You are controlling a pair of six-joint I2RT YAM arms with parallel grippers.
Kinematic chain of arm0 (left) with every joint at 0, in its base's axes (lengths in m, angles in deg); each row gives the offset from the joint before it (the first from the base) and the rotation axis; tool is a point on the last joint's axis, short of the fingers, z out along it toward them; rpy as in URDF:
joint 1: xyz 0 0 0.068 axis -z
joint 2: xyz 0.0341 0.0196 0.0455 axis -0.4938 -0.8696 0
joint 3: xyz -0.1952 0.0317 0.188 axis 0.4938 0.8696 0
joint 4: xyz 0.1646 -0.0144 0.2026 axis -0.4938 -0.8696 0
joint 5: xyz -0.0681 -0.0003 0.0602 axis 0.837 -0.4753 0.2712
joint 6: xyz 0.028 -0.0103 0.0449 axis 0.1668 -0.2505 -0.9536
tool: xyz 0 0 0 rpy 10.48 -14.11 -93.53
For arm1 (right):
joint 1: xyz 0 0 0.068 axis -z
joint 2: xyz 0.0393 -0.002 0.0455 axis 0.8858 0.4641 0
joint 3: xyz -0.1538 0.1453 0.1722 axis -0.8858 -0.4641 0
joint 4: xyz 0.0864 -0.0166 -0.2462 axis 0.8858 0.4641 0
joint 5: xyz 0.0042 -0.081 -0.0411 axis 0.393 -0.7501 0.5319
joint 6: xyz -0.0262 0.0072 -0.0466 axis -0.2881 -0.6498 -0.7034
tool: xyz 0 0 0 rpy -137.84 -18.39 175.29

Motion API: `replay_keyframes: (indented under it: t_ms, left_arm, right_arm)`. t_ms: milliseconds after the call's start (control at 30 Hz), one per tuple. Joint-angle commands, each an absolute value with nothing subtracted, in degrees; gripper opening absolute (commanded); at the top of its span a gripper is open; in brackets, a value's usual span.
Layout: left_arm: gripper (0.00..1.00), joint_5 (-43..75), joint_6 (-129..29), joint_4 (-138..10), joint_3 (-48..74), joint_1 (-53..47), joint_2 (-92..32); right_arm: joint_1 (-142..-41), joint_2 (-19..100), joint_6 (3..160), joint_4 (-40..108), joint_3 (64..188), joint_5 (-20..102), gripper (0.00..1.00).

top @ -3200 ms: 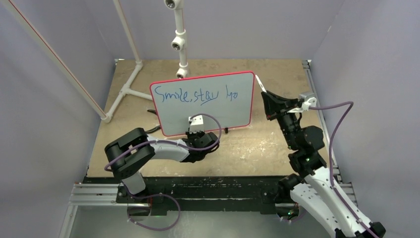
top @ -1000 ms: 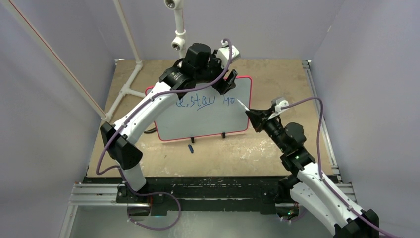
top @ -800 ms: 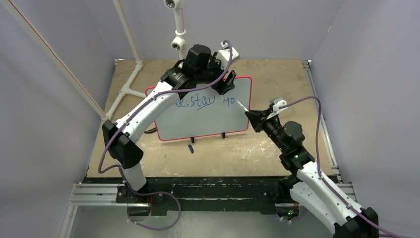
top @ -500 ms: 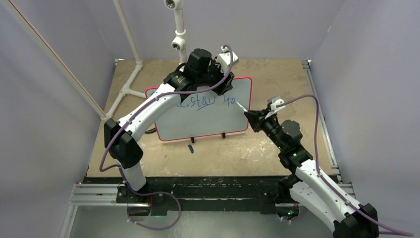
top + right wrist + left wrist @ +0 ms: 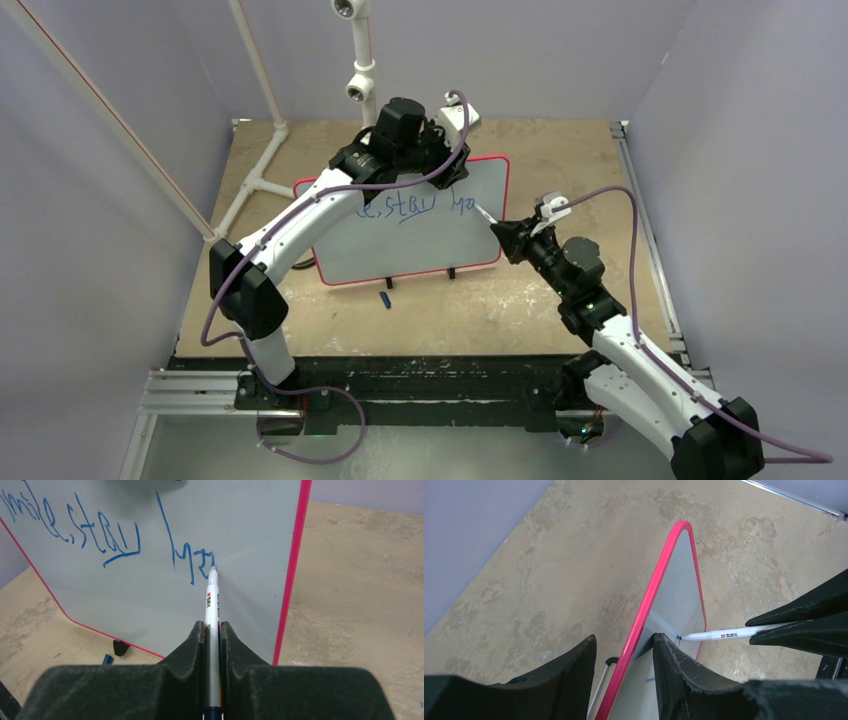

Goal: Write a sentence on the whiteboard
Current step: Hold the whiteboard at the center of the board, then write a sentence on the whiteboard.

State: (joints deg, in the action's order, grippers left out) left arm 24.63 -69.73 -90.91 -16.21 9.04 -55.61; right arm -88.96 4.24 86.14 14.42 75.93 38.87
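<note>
A small blue cap (image 5: 384,298) lies on the worktop (image 5: 560,160) nearest the arm bases, just in front of the whiteboard (image 5: 420,245). The board stands upright on its black feet near the middle of the worktop. The right tool (image 5: 213,625) is clamped on a white marker (image 5: 212,595), whose tip touches the board at the end of a third, unfinished word. The sentence (image 5: 105,535), in blue handwriting, reads "…mile, stay", with its first letter hidden and "stay" underlined. Three or so letters follow that look like the start of "happy". On that reading the line appears well over half written, with only the last letters to add. Red print on the marker's barrel is too small to read with certainty. At the board's top edge the left tool (image 5: 625,639) sits astride the red frame, one finger on each side. Its jaws are apart, with a sliver of gap on the back side, so a firm hold cannot be confirmed. Beyond, a white pipe stand (image 5: 360,85) rises at the far edge.
</note>
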Motion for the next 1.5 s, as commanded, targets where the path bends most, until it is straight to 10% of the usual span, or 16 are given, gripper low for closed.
replay_keyframes:
  t_ms: [0,1467]
  left_arm:
    - [0.42,25.9,-69.6,-90.3,-14.9,8.9,-53.7]
    - [0.41,27.9,-68.7,-88.9,-14.0,7.0,-53.0]
  right_arm:
    - [-88.9,5.3,85.1,10.5,78.7,37.5,0.0]
    - [-89.4,1.4,87.3,10.1,77.7,36.2,0.0]
